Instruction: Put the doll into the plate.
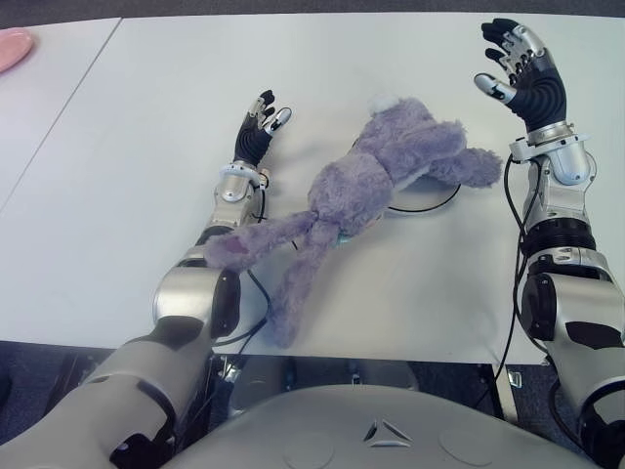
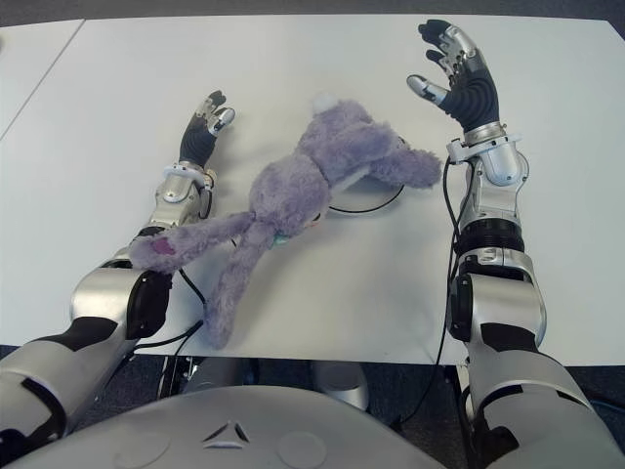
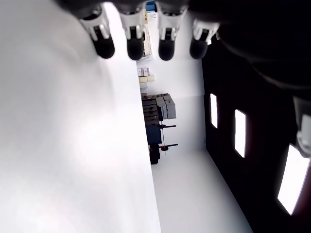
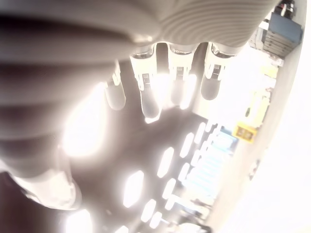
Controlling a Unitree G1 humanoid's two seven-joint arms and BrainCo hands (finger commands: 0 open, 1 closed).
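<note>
A purple plush doll lies across a white plate with a thin dark rim, hiding most of it. Its long limbs trail toward the table's front edge, and one is draped over my left forearm. My left hand shows just left of the doll, low over the table, fingers straight and holding nothing; the left wrist view shows its fingertips over bare table. My right hand is raised to the right of the doll, fingers spread, palm empty.
The white table meets a second table at a seam on the left. A pink object lies at the far left corner. The front edge runs close below the doll's limbs.
</note>
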